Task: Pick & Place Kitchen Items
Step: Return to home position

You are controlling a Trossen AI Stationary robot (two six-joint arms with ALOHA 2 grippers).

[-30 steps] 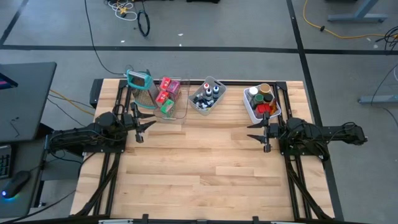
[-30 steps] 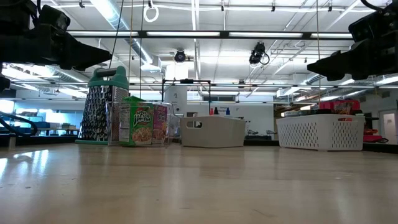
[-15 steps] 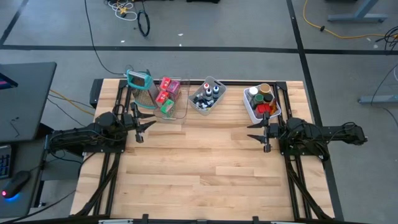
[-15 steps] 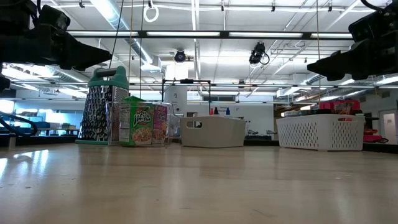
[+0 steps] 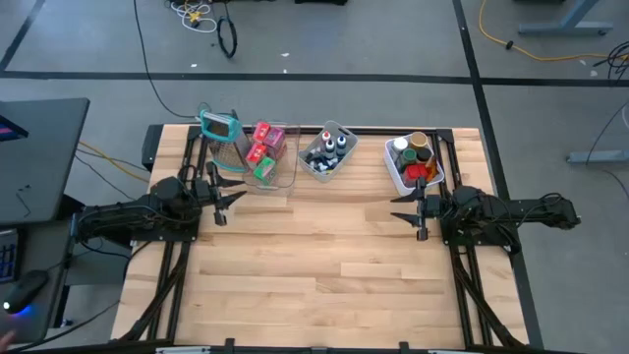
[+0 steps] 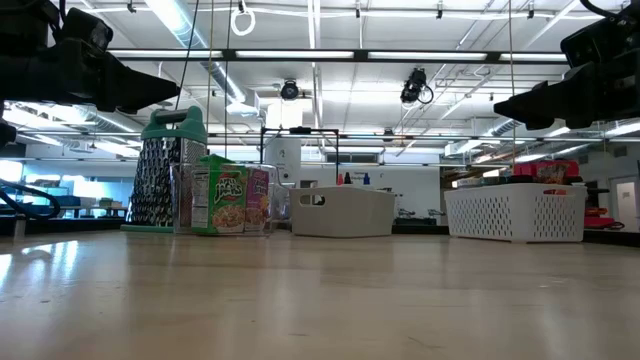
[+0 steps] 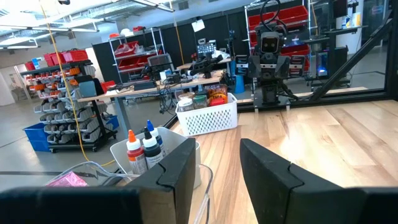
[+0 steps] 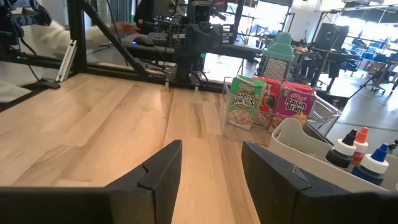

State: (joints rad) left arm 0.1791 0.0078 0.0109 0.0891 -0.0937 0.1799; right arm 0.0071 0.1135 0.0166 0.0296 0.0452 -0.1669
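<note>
Wooden table [image 5: 314,265] under me: my left gripper [image 5: 234,200] hangs over its left side, jaws spread, released; right gripper [image 5: 401,209] same on the right. Beyond them at the far edge: cereal boxes [image 5: 261,146] in clear bin [image 5: 285,175], bottles [image 5: 326,149] in grey bin [image 5: 320,176], jars [image 5: 418,149] in white bin [image 5: 401,178].

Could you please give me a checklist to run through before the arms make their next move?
1. Left pincer open and holding nothing, over the left side of the table: ok.
2. Right pincer open and holding nothing, over the table's right side: ok.
3. Dropper bottles sit inside the grey bin: ok.
4. Cereal boxes stand in the clear bin, beside the upright grater: ok.
5. Jars sit inside the white bin: ok.
6. Jar lids fully closed: cannot tell.
</note>
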